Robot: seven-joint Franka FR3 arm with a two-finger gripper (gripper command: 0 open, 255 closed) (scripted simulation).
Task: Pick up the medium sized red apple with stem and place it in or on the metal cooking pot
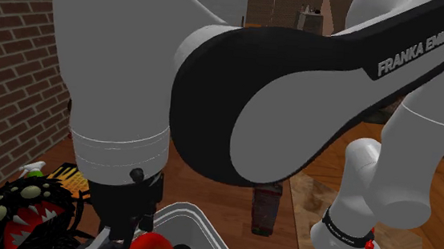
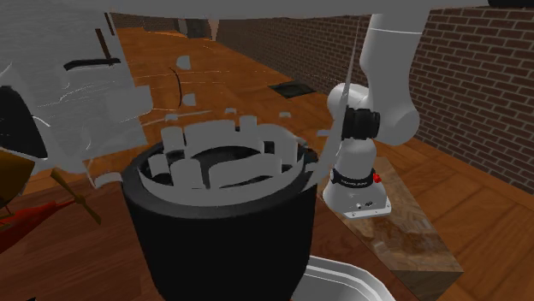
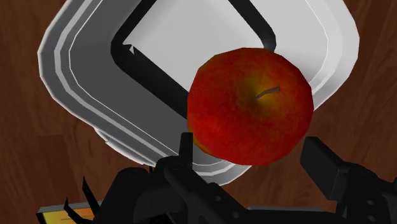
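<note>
Shoulder view: I see the gripper [image 1: 128,243] low under the big arm [image 1: 294,109], with the apple [image 1: 149,248] at it, just over the near rim of the pot [image 1: 197,221]. A spider toy [image 1: 13,209] lies near.
Second exterior view: a large dark round body [image 2: 214,231] stands close before the camera. I cannot tell what it is.
Wrist view: the fingers [image 3: 186,149] clasp the red apple by its sides. It hangs over the pot's rim, not over the middle.
Risk: if I release here, I think the apple strikes the rim and rolls off onto the table [image 3: 38,159].
Cause: the gripper is off-centre over the pot.
</note>
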